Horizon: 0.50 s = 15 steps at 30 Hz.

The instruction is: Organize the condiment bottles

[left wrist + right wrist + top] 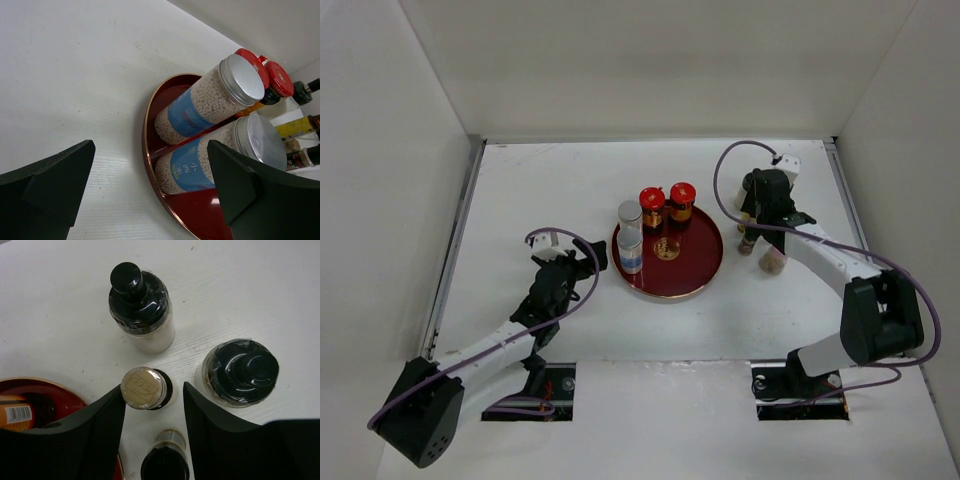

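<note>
On the round dark-red tray (698,270) stand two red-capped jars (653,205) (682,200) and two silver-capped, blue-labelled cylinders (630,214) (631,248). My left gripper (592,256) is open just left of the tray, facing the cylinders (200,165) with nothing between its fingers. My right gripper (759,202) hangs over a cluster of bottles right of the tray. Its jaws straddle a tan-capped bottle (143,387): the left finger (100,425) touches the cap and the right finger stands apart. Two black-capped bottles (140,305) (242,372) stand just beyond.
Another small dark bottle (165,465) stands between the right fingers, nearer the wrist. White walls enclose the table on the left, back and right. The tray rim (30,385) lies close to the left of the right gripper.
</note>
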### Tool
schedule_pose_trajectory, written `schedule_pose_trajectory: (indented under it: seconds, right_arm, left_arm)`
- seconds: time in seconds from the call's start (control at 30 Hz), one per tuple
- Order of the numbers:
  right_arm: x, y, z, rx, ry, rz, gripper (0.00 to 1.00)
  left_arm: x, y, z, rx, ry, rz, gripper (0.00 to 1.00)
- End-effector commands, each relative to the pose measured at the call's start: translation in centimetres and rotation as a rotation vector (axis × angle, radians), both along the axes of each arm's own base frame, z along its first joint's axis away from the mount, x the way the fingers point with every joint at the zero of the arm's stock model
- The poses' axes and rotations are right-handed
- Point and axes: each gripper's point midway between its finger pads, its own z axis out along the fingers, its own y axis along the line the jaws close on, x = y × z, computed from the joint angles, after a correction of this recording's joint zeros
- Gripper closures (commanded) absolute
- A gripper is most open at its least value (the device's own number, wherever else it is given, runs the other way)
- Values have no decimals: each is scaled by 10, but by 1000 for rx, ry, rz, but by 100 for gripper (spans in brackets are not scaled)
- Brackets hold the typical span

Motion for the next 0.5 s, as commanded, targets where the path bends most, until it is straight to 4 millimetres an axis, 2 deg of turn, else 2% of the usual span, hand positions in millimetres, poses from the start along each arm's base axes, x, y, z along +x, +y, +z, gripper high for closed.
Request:
schedule_pose_trajectory:
  seconds: [0.0,0.27,0.33,0.47]
  right_arm:
    - [21,7,26,14,-99,22,49]
    - [32,5,26,-14,-111,10,68]
    - [31,4,35,-29,-141,1,71]
    - [23,15,73,-64,-242,32,72]
  left_arm:
    - [2,-8,19,-22,-61,-20,0]
    - [2,-7,21,-5,-70,-17,0]
    - [3,-8,19,-2,-63,-17,0]
    - [2,-12,20,0,-68,-30,0]
